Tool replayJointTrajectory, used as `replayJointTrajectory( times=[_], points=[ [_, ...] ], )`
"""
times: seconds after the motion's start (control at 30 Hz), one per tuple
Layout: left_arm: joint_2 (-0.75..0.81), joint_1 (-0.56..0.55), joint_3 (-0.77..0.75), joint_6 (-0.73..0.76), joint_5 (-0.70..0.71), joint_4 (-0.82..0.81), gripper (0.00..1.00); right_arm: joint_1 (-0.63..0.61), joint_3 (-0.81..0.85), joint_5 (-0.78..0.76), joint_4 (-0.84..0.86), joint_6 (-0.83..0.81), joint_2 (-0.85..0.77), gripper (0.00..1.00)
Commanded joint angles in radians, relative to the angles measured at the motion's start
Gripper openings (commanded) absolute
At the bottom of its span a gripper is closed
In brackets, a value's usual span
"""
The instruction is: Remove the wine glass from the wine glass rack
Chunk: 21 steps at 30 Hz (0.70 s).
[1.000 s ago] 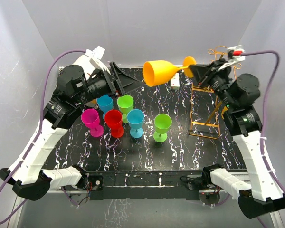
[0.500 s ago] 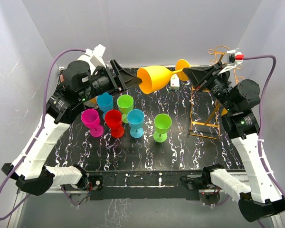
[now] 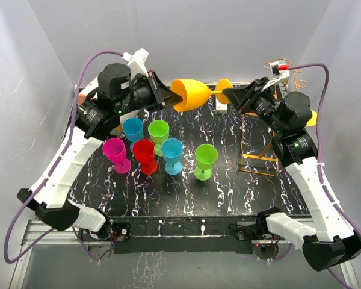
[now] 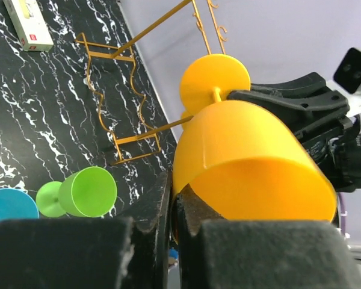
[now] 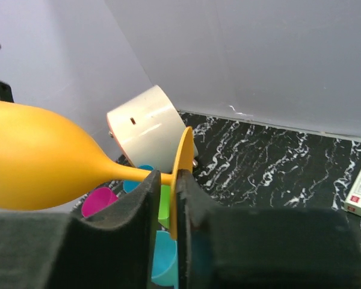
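Observation:
The orange wine glass [image 3: 192, 94] hangs on its side in the air over the back of the table, bowl to the left, foot [image 3: 222, 91] to the right. My left gripper [image 3: 171, 96] is shut on the bowl's rim, one finger inside [image 4: 198, 208] and one outside, gripper [image 4: 171, 192], glass [image 4: 253, 156]. My right gripper [image 3: 227, 93] straddles the foot [image 5: 182, 162]. Its jaws stand slightly open, with a gap between the left finger [image 5: 141, 192] and the disc, gripper [image 5: 167, 180]. The gold wire wine glass rack [image 3: 256, 172] stands at the right, under my right arm, rack [image 4: 138, 135].
Several coloured plastic goblets stand left of centre: magenta [image 3: 115, 150], red [image 3: 144, 153], blue [image 3: 132, 128], green [image 3: 159, 130], cyan [image 3: 171, 150] and lime [image 3: 206, 158]. A small white box [image 3: 221, 107] lies at the back. A cream drum [image 5: 147, 123] sits at the back left.
My left gripper has come up to the bowl's rim and shut on it. The glass has shifted left and back. My right jaws have eased apart round the foot.

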<state>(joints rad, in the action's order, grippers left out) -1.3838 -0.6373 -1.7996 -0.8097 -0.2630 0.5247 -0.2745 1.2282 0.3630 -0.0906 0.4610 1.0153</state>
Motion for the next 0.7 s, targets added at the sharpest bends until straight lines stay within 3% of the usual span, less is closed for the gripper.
replayJointTrajectory(
  times=[0.0,0.07,0.13,0.4,0.67],
  points=[
    [-0.058,-0.002,-0.094,0.074,0.020,0.079,0.00,-0.020,0.062,-0.011,-0.013,-0.052,-0.028,0.31],
    [-0.086,-0.003,-0.147,0.123,0.076,0.149,0.00,-0.020,0.071,-0.060,-0.045,-0.101,-0.046,0.54],
    [-0.109,-0.003,-0.201,0.171,0.162,0.228,0.00,-0.020,0.088,-0.128,-0.083,-0.173,-0.069,0.67],
    [-0.300,-0.002,-0.322,0.304,0.310,0.559,0.00,-0.020,0.170,-0.433,-0.181,-0.252,-0.135,0.98],
    [-0.438,-0.003,-0.310,0.340,0.302,0.556,0.00,-0.020,0.290,-0.602,-0.301,-0.261,-0.166,0.98]
  ],
)
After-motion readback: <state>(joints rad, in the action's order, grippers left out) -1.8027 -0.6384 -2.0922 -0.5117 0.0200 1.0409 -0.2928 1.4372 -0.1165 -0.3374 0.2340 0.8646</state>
